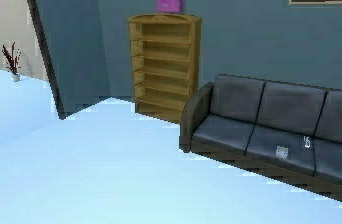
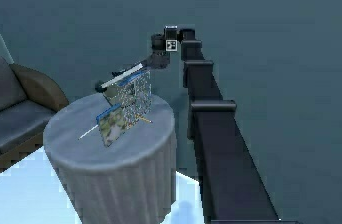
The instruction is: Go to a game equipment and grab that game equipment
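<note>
At the arm side view's near edge, the dark square arm (image 2: 215,135) rises just right of the middle and runs up toward the blue wall (image 2: 289,60). Just left of it stands a round grey bench (image 2: 107,185) with a ribbed side, on pale floor. On the bench top stands a flat meshed piece (image 2: 131,98), tilted, with a blue and yellow part at its lower end; going by the task this may be the game equipment, though its shape is too unclear to name it further. At the arm's far end sit two small white squares (image 2: 169,41), and left of them the dark body with its thin fingers (image 2: 115,81) reaches across the upper edge of the meshed piece. Since that piece rests on the bench right there, I cannot tell whether the fingers have hold of anything, nor how they are set. A dark sofa (image 2: 9,105) lies at this view's left edge.

Ahead, pale floor (image 1: 79,160) spreads out, with the dark sofa (image 1: 269,115) on the right carrying two small pale things (image 1: 281,152) on its seat. Farther back a wooden bookshelf (image 1: 164,65) stands against the blue wall with a purple thing (image 1: 169,5) on top, and a potted plant (image 1: 13,62) stands far off at the left.
</note>
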